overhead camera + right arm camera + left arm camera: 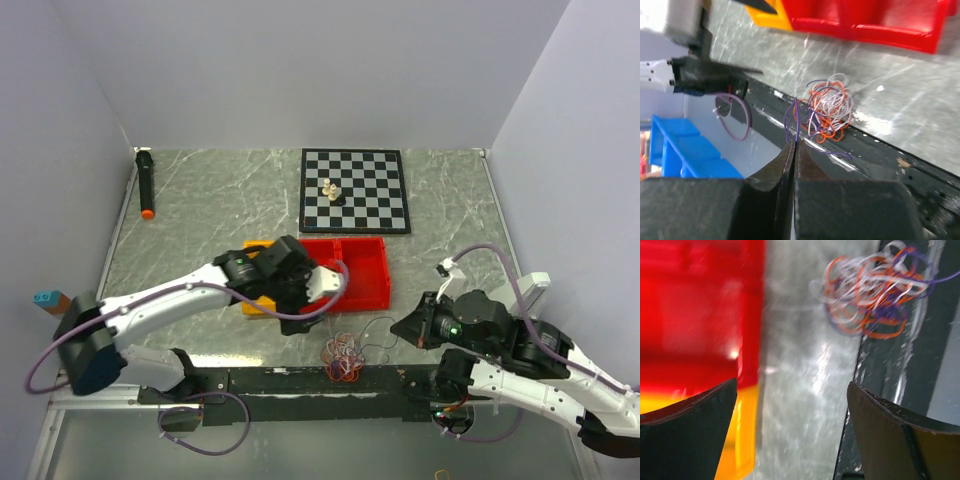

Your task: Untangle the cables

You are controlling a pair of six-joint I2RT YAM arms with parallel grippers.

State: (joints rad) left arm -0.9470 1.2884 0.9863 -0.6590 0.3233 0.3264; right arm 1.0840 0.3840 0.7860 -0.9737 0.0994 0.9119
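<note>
The cables [343, 358] lie in a small tangle of orange, white and purple wires at the table's near edge, partly over the black rail [300, 380]. In the left wrist view the cables [870, 290] sit ahead and to the right of my left gripper [792, 385], which is open and empty over bare table. In the top view the left gripper [325, 288] hovers by the red bin, up and left of the tangle. My right gripper [796, 142] is shut on a purple wire [795, 117] running out of the cables [827, 107]. Seen from above, the right gripper [398, 328] sits right of the bunch.
A red bin [355, 268] and a yellow bin [252, 302] stand just behind the tangle. A chessboard [380, 200] with chess pieces [332, 190] lies at the back. A black marker [146, 185] lies at the far left. A blue bin [680, 150] sits below the table edge.
</note>
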